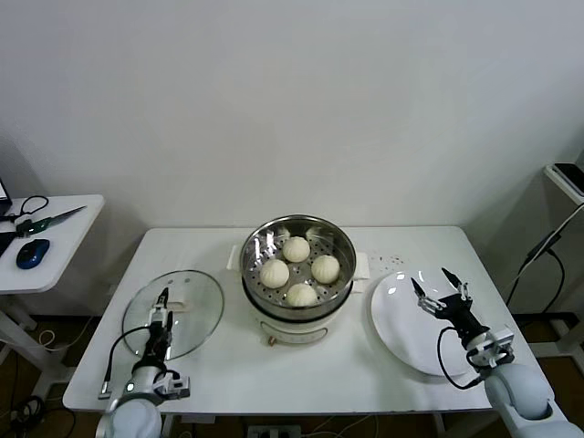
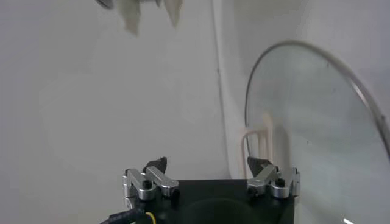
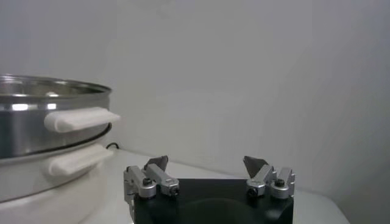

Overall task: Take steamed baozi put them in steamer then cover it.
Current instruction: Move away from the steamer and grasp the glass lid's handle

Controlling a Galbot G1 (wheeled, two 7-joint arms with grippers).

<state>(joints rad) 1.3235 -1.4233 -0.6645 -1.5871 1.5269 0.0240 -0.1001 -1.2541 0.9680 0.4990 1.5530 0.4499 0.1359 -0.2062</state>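
Observation:
The steel steamer (image 1: 258,252) stands mid-table with several cream-white baozi (image 1: 296,248) lying on its perforated tray. The cover (image 1: 187,310), a clear glass lid, lies flat on the table to the steamer's left. My left gripper (image 1: 161,308) hovers open over the near part of the lid and holds nothing. In the left wrist view the gripper (image 2: 207,163) faces the lid (image 2: 317,122) and its cream handle (image 2: 259,137). My right gripper (image 1: 441,285) stands open and empty above the white plate (image 1: 401,333). The right wrist view has that gripper (image 3: 206,161) beside the steamer (image 3: 36,122).
A side table (image 1: 64,228) at the far left carries a blue mouse (image 1: 32,253) and scissors. A stand (image 1: 566,178) with a dark device and hanging cables is at the far right. Bare tabletop lies in front of the steamer.

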